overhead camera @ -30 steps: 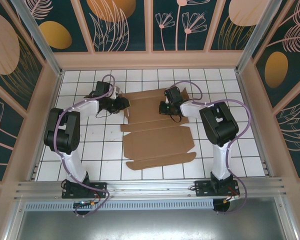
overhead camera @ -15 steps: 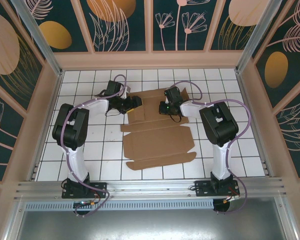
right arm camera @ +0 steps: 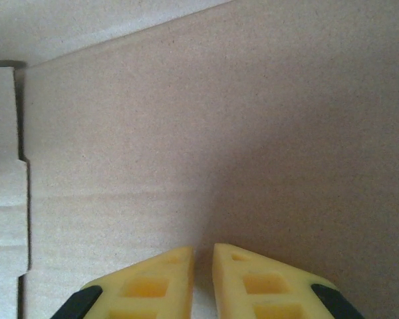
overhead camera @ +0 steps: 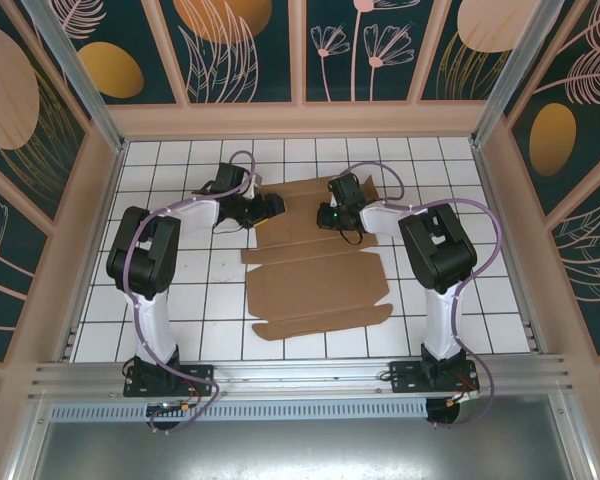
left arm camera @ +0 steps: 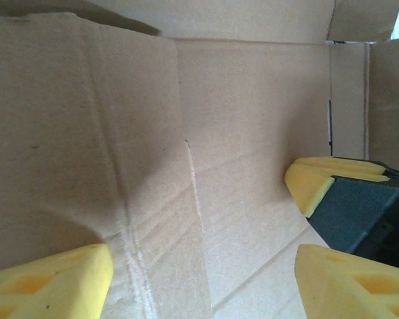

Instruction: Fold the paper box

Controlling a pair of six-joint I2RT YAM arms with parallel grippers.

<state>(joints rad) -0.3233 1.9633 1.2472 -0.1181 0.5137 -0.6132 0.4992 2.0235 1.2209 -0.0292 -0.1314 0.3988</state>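
Your left gripper (left arm camera: 199,286) has moved in over the paper box (overhead camera: 320,285) and spread wide, holding nothing. Your right gripper (right arm camera: 203,276) stays nearly closed and empty, with cardboard right under its tips.

The paper box (overhead camera: 315,270) is coloured plain brown. The table (overhead camera: 180,280) is patterned in white tiles with dark grid lines. The enclosure walls (overhead camera: 250,50) are painted dark teal, with pink-outlined plants and orange ovals. The left arm (overhead camera: 145,260) and right arm (overhead camera: 435,250) are finished in black and white, with lilac cables (overhead camera: 130,315). Yellow fingers (left arm camera: 46,279) are seen on the left gripper (left arm camera: 199,282) and the right gripper (right arm camera: 203,272).
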